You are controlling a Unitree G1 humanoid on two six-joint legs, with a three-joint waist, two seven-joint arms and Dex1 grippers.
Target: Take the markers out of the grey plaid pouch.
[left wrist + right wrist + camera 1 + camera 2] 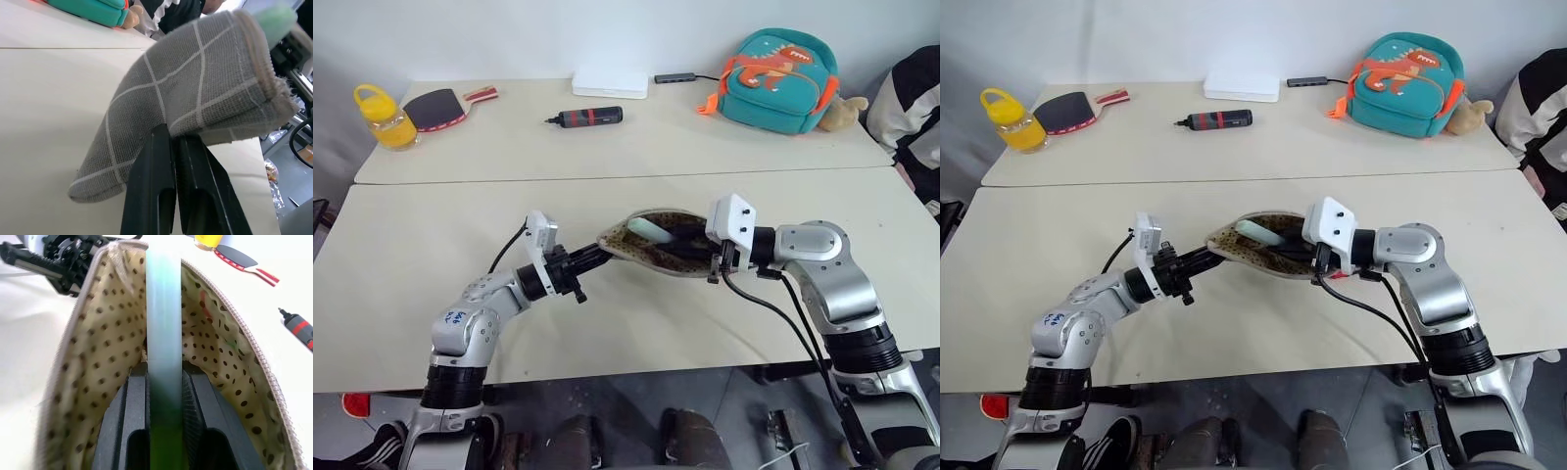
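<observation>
left gripper (590, 264): clamped tight on a fold of the grey plaid pouch (195, 98), holding its end up off the front table (431, 255)

right gripper (164, 382): reaching inside the pouch's open mouth, fingers squeezed on the light green marker (164, 323), one on each side

pouch: hanging between the two grippers over the middle of the front table, mouth wide open so you can see the spotted tan lining (102, 342)

progress: honestly just getting going I'd say. Green marker is gripped but most of it is inside the pouch, only its tip pokes past the rim (644, 229). No marker is lying out on the table so far

left to do: pull the green one clear, put it down, then go back for whatever else is in there

hard to see: can't make out a red marker anywhere, the right gripper and the lining hide the bottom of the pouch

far table: black cylinder with a red band (590, 117) and teal dinosaur backpack (775, 78), well away from the action
</observation>
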